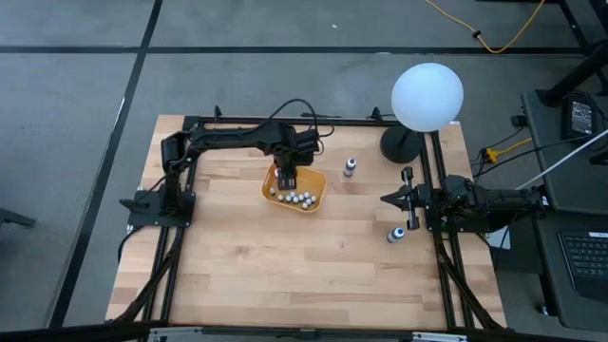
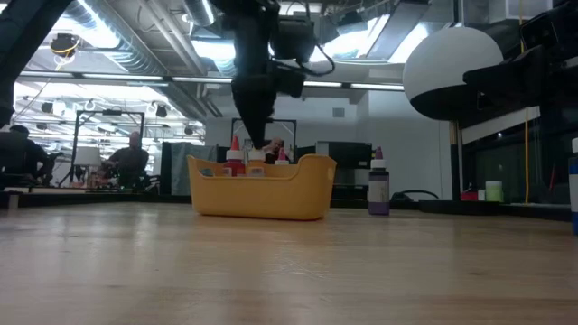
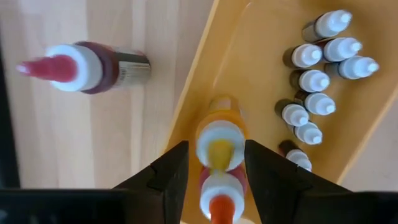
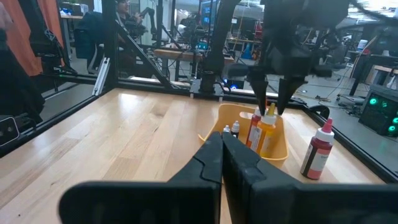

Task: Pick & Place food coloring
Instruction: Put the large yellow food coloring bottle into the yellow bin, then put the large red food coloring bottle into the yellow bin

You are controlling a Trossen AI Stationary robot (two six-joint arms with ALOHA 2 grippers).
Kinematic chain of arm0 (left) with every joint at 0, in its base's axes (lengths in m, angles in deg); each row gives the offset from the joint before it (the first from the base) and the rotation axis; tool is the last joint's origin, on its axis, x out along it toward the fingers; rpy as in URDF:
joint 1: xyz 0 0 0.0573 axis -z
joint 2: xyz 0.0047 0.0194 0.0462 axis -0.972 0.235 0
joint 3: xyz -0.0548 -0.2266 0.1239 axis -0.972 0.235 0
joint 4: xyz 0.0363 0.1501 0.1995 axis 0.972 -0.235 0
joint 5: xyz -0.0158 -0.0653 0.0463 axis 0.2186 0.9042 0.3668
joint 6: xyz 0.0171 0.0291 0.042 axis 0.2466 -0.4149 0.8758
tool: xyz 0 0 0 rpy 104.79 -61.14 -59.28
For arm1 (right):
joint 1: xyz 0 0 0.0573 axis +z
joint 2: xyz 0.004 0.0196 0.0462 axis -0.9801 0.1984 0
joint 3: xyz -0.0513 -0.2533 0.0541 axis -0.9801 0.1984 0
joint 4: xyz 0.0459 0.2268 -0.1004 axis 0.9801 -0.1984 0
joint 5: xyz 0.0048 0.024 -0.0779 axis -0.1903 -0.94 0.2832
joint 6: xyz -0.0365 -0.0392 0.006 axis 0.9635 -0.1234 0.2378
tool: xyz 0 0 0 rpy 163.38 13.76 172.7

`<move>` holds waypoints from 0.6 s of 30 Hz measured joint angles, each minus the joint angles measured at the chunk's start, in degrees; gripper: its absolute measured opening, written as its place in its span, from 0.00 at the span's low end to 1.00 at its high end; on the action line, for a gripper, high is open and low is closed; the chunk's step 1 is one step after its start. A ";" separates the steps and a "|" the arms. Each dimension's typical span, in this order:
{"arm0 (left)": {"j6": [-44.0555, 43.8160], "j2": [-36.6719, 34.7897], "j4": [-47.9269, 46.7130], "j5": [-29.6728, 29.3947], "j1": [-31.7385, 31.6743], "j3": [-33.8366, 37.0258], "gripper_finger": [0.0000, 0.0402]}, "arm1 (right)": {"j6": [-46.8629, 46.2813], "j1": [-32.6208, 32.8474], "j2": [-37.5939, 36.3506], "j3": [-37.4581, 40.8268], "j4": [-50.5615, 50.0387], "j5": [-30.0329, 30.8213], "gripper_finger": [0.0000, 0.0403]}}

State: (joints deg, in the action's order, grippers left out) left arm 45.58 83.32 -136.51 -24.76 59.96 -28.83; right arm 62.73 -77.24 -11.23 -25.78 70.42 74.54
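Note:
An orange tray [image 1: 321,186] sits at the table's middle-far part. It holds several tiny white-capped dropper bottles [image 3: 314,81] and two taller bottles, one yellow-orange [image 3: 221,115] and one red-orange [image 3: 217,198]. My left gripper [image 3: 216,149] hangs over the tray's left end, pointing down and open. Its fingers stand on either side of the yellow-orange bottle's cap; no touch shows. A dark red bottle [image 3: 106,65] stands upright on the wood right of the tray [image 1: 350,169]. My right gripper [image 4: 222,140] waits shut at the right edge [image 1: 391,199].
A bottle with a blue top [image 1: 397,233] stands on the table just in front of my right gripper. A white globe lamp [image 1: 427,95] on a black base [image 1: 399,144] occupies the far right corner. Bare wood stretches over the table's near half.

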 joint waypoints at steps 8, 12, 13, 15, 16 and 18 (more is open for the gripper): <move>0.32 -0.02 -6.22 -0.53 0.00 -9.43 0.40 | 0.00 0.00 0.00 0.02 0.02 0.00 0.02; 0.32 -0.02 -8.27 -1.54 -0.48 -15.07 0.43 | 0.00 -0.02 0.00 0.02 0.00 0.00 0.02; -0.09 -0.02 -8.45 -1.67 -0.88 -16.47 0.44 | 0.01 -0.01 0.00 0.02 0.01 0.00 0.02; -1.69 -0.02 -8.28 -1.51 -2.13 -18.56 0.46 | 0.01 -0.01 0.00 0.02 0.00 0.00 0.02; -2.24 -0.10 -7.92 -1.07 -2.95 -19.04 0.48 | 0.00 -0.01 0.00 0.02 0.01 0.00 0.02; -2.59 -0.15 -8.17 0.30 -4.64 -19.07 0.51 | 0.00 0.00 0.00 0.00 0.00 0.00 0.02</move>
State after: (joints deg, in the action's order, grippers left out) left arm 42.99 83.17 -144.68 -24.46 55.32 -47.90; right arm 62.73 -77.24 -11.23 -25.77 70.42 74.54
